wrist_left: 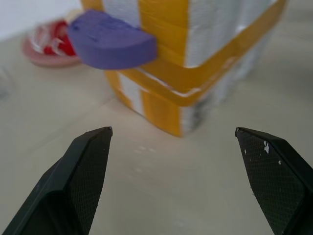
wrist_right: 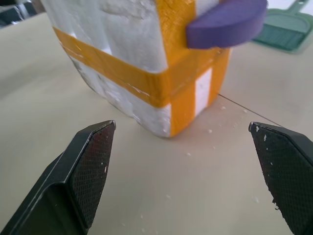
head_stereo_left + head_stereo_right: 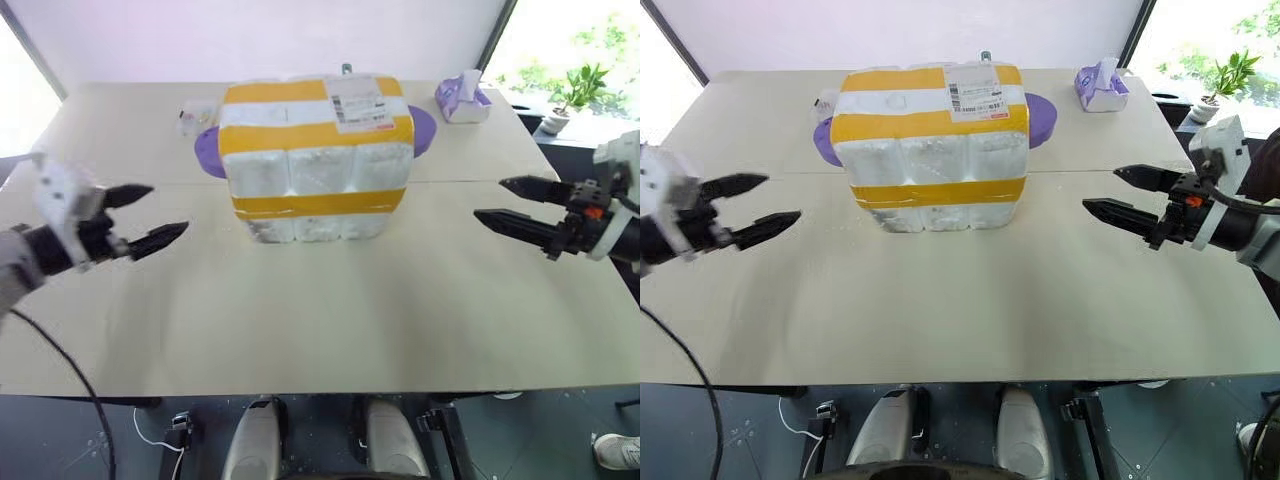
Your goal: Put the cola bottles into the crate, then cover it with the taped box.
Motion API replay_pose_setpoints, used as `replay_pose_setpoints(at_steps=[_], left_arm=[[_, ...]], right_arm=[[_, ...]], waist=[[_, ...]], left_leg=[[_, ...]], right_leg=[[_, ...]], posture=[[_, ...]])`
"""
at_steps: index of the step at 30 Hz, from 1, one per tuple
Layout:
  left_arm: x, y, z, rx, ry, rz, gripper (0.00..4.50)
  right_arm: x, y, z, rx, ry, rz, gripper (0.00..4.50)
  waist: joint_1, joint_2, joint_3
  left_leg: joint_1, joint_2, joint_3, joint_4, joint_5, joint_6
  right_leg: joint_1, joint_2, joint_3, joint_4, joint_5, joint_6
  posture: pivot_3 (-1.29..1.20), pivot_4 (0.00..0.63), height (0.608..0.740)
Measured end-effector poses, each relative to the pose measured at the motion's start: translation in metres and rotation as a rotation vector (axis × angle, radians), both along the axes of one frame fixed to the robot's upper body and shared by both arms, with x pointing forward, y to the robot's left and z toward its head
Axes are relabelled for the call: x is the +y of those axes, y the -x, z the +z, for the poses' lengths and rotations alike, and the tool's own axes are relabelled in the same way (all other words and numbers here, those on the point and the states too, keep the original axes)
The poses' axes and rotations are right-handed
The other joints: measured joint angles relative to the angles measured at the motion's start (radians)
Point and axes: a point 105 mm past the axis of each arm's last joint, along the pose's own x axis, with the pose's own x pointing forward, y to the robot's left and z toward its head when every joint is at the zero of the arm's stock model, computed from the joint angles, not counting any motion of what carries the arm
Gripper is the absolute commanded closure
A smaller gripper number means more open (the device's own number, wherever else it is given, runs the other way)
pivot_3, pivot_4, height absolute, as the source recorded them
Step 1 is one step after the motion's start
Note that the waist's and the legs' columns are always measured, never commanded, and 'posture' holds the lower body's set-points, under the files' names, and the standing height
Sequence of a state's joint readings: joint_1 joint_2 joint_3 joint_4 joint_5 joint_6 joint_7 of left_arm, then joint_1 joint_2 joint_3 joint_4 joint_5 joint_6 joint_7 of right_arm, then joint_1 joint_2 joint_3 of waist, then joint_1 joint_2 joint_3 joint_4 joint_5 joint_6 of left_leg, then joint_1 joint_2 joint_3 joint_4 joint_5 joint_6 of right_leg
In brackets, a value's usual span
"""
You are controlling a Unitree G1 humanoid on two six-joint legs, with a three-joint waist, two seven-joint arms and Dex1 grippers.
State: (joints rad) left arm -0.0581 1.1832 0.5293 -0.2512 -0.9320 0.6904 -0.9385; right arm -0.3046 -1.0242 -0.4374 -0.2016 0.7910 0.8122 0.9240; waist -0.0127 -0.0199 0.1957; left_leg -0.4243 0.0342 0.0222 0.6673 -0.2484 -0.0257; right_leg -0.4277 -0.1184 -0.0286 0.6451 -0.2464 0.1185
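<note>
We are holding our left hand (image 3: 148, 215) and right hand (image 3: 512, 203) spread wide, the taped box (image 3: 316, 160) standing between them; we should be pulling back evenly without nudging it.

The taped box (image 3: 316, 158) stands mid-table (image 3: 330, 320), a tissue pack (image 3: 462, 100) behind to its right.
</note>
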Motion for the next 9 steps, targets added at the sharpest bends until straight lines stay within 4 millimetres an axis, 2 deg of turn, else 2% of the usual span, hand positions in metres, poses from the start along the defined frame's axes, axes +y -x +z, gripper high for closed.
replay_pose_setpoints(at_steps=[2,4,9], left_arm=[[-0.001,0.021,0.010,0.089,0.010,-0.094,0.28],[0.003,0.032,0.008,0.166,0.001,-0.132,0.28],[0.015,0.034,0.011,0.200,-0.030,-0.129,0.28]], right_arm=[[0.000,-0.001,0.001,-0.013,0.015,0.013,0.00],[0.004,-0.002,0.002,-0.024,0.029,0.036,0.00],[0.013,-0.002,0.003,-0.034,0.042,0.098,0.00]], waist=[[0.000,0.001,0.000],[-0.001,0.002,-0.001],[0.001,0.002,0.000]], left_leg=[[0.001,0.000,0.000,-0.001,0.000,0.000],[0.002,0.000,0.001,-0.002,0.000,0.000],[0.002,0.000,0.001,-0.002,0.000,0.000]], right_leg=[[0.000,0.000,0.000,-0.001,-0.001,-0.001],[0.001,0.000,0.000,-0.001,-0.002,-0.002],[0.001,0.000,0.000,0.000,-0.002,-0.003]], posture=[[0.00,0.150,0.736],[0.00,0.150,0.736],[0.00,0.150,0.736]])
